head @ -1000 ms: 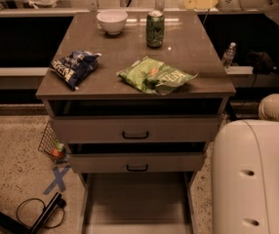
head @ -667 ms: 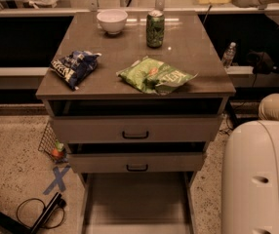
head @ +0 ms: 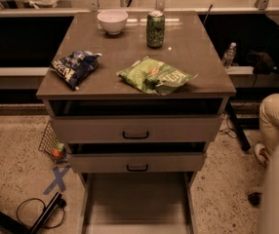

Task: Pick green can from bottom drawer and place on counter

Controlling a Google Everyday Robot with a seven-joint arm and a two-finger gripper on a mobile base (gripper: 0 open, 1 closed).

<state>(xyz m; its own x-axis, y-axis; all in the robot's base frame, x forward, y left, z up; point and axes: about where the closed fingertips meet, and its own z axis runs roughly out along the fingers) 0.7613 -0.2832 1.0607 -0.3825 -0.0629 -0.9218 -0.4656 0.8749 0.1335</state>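
Standing upright near the far edge of the worktop [head: 129, 48], green can [head: 155, 28] is recorded; jaws are not seen, so bearing and opening cannot be told.

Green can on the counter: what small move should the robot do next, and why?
Probably just retreat and stop. The green can stands upright on the counter, apart from the white bowl; the bottom drawer is open with a bare floor. The gripper is out of view, so nothing holds the can; the task looks done.
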